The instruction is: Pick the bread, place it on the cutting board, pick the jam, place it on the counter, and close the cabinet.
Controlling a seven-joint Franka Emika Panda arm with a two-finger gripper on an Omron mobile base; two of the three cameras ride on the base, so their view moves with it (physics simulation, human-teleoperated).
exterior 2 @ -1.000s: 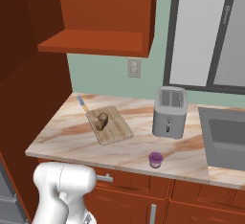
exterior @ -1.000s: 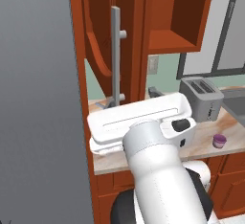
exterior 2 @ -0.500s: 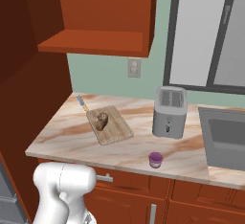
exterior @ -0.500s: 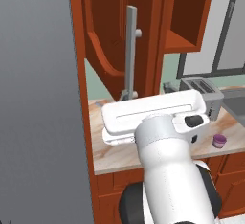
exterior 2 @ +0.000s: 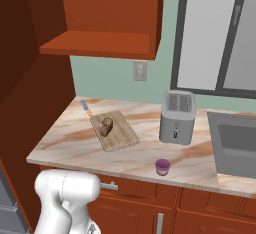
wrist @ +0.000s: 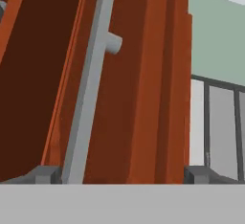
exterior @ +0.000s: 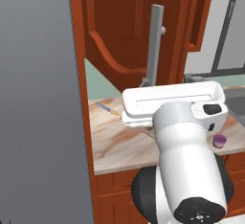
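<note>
Looking along the hand, I saw the gripper (wrist: pixel 119 174) spread wide open, its two small dark tips on either side of the long grey bar handle (wrist: pixel 88 94) and the edge of the reddish-brown wooden cabinet door (wrist: pixel 148 84). I held nothing. The door had a smooth arched panel (exterior: pixel 119 31) and stood open. From the right side, I saw the small tan-brown bread with a rounded top (exterior 2: pixel 106 125) standing on the flat light-wood cutting board with grooves (exterior 2: pixel 115 130). The board lay on the pale beige counter with swirly veins (exterior 2: pixel 75 145). A little round purple jar (exterior 2: pixel 162 166) sat on the counter near the front edge, in front of a boxy grey toaster (exterior 2: pixel 177 117).
</note>
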